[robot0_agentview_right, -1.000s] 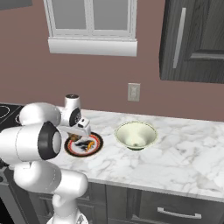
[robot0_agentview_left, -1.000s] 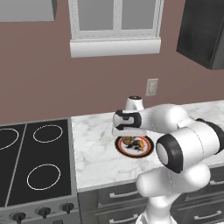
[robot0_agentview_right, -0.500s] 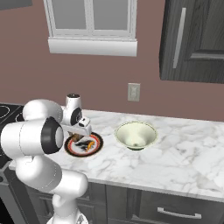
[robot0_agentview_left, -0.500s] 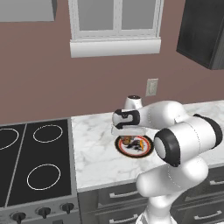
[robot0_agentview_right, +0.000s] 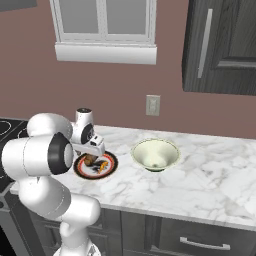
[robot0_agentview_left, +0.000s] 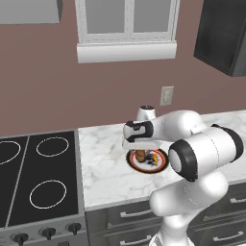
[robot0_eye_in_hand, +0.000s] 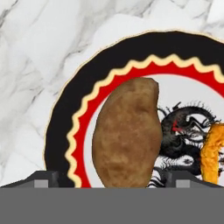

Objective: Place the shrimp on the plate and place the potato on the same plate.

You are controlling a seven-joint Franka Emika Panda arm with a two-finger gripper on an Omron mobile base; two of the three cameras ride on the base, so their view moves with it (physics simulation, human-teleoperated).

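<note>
potato [robot0_eye_in_hand: 127,135] and shrimp [robot0_eye_in_hand: 213,153] on plate [robot0_eye_in_hand: 61,127], jaws spread wide, bowl [robot0_agentview_right: 155,154] nearby

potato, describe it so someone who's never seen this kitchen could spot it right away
On the marble counter right of the stove sits a round plate with a dark rim and a red ring, directly under the gripper. The potato lies on it: a brown, rounded lump, much bigger and duller than the small orange shrimp beside it.

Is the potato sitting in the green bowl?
No, the potato lies on the plate, next to the shrimp.
</note>
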